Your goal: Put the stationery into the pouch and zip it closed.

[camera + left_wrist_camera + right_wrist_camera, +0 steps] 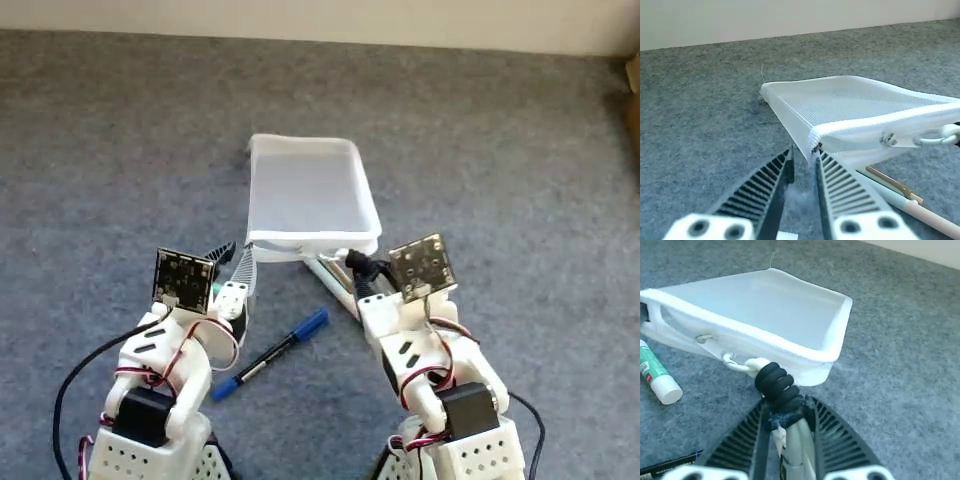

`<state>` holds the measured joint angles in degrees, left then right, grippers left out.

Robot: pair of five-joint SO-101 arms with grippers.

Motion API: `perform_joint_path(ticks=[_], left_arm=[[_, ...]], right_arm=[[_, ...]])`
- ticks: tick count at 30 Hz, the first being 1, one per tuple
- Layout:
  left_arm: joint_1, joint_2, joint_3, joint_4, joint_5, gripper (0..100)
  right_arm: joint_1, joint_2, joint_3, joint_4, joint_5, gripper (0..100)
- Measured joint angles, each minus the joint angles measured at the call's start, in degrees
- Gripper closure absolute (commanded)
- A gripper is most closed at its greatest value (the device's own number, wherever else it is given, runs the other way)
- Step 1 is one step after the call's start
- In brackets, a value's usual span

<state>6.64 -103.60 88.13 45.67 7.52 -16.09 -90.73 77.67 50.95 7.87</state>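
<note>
Pouch (310, 195) lies mid-table, mouth toward the arms. The right gripper (362, 283) sits at its 5 o'clock corner and is the nearer arm to the opening; a blue pen (270, 355) lies at 6 o'clock.

Left wrist view: the left gripper (804, 156) is slack, jaws narrowly parted at a mouth corner.

Right wrist view: the right gripper is clamped on the pouch's black-gripped zip pull.

the right gripper (786, 407) clamps the zip-pull cord, its black ribbed grip up against the zip edge of the white pouch (765, 310), by the ring pull (740, 365). a glue stick (655, 376) lies on the grey carpet (900, 370) just beside the pouch.
</note>
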Motion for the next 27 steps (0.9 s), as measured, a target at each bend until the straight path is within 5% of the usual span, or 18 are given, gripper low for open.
perform_joint_path(ticks=[18,23,27], left_arm=[[-5.1,0.0,0.1,0.0,-0.2,94],[-6.2,0.0,0.1,0.0,-0.2,94],[-6.4,0.0,0.2,0.0,-0.3,94]], right_arm=[[12.9,-0.4,0.0,-4.2,-4.0,99.3],[9.6,-0.4,0.0,-3.7,-2.6,98.5],[1.7,-0.4,0.0,1.8,1.3,88.5]])
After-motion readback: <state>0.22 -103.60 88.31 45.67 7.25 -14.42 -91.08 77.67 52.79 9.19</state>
